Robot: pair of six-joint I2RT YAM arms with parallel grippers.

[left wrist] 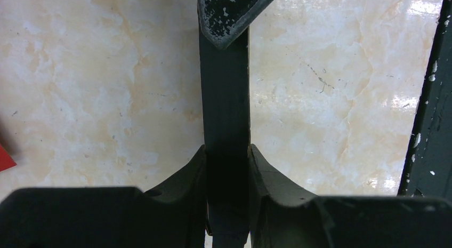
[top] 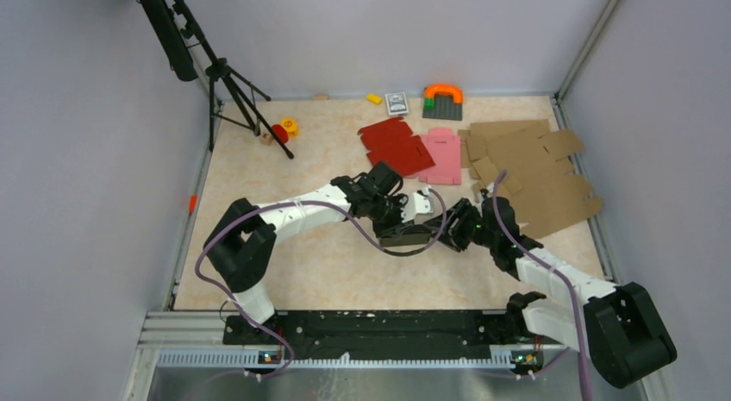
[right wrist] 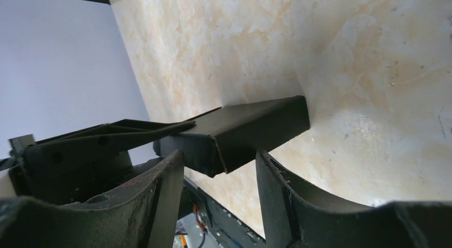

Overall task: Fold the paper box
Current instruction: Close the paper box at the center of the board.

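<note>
Paper box (top: 403, 238): black matte thin card, scuffed pale at the edges; partly folded, panels raised into a long shallow oblong with one sharply creased corner; sits about mid-worktop (top: 328, 276), slightly nearer the near edge, well apart from every corner; one narrow panel stands edge-on, pinched in the left gripper (left wrist: 226, 154) jaws; contact with worktop unclear.

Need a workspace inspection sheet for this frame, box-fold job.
Surface: beige marbled table, small marks.
Job's things: black paper box, partly folded, mid-table between both grippers.
Clutter: red blank, pink blank, brown cardboard blanks, toy blocks at the far edge.
Grippers: left gripper shut on a box panel; right gripper straddles the box end, grip unclear.
Cables: purple cable along each arm.
Surroundings: tripod, grey walls.
</note>
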